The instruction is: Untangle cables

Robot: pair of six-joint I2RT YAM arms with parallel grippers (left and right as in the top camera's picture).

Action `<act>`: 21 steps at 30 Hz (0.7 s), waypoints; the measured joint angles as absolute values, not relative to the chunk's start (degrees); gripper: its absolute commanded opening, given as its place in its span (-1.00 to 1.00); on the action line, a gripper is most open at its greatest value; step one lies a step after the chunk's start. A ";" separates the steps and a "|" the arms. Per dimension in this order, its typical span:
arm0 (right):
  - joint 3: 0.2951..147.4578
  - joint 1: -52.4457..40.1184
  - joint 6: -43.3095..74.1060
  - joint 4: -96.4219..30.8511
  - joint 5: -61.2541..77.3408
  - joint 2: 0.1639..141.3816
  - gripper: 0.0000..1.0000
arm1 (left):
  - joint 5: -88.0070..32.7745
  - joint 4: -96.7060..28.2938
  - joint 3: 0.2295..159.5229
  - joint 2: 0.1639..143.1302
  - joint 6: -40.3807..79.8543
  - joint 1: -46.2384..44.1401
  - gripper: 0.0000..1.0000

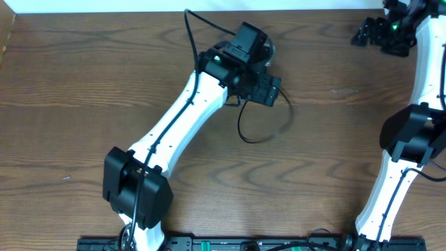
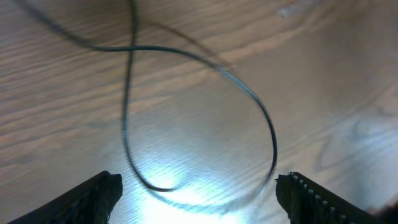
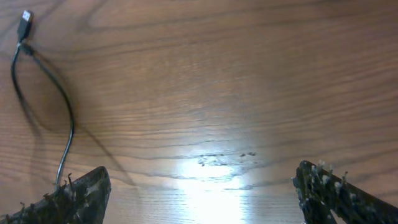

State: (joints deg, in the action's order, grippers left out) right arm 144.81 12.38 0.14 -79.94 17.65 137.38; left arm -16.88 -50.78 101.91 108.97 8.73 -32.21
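Overhead looks straight down on the desk (image 1: 70,84); left wrist, close above mid-desk, shares the black cable (image 2: 127,93); right wrist close at far-right corner.

cable (image 1: 252,142) black | table (image 1: 83,70) brown, wavy wood grain | left arm (image 1: 181,118) — white, black joints

No readable text, label, brand, number or sign anywhere.

Black cable (image 3: 69,118): plug (image 3: 26,17) upper left, cord curving down toward lower-left finger. Right gripper (image 3: 199,199): fingers wide apart. Wooden table (image 3: 236,74).
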 measured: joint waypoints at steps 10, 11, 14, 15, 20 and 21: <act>144.46 5.52 0.14 -79.92 17.98 137.38 0.81 | -16.21 -52.40 101.91 104.55 8.73 -22.24 0.79; 144.05 4.67 0.14 -79.79 18.02 137.38 0.80 | -16.19 -52.93 101.91 104.14 8.73 -20.73 0.79; 141.40 1.54 0.16 -78.37 18.02 137.38 0.80 | -16.14 -55.05 101.91 103.59 8.73 -15.62 0.80; 140.25 0.56 0.16 -77.69 18.02 137.38 0.80 | -16.14 -55.77 101.91 103.59 8.73 -14.04 0.80; 133.21 -4.91 0.47 -71.66 18.00 137.38 0.79 | -15.53 -57.80 101.91 103.59 8.73 -7.25 0.81; 131.94 -5.98 0.69 -70.54 17.98 137.38 0.79 | -15.46 -58.33 101.91 103.59 8.73 -5.93 0.81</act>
State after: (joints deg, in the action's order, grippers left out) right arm 131.94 -5.98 0.69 -70.54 17.98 137.38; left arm -15.46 -58.33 101.91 103.59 8.73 -5.93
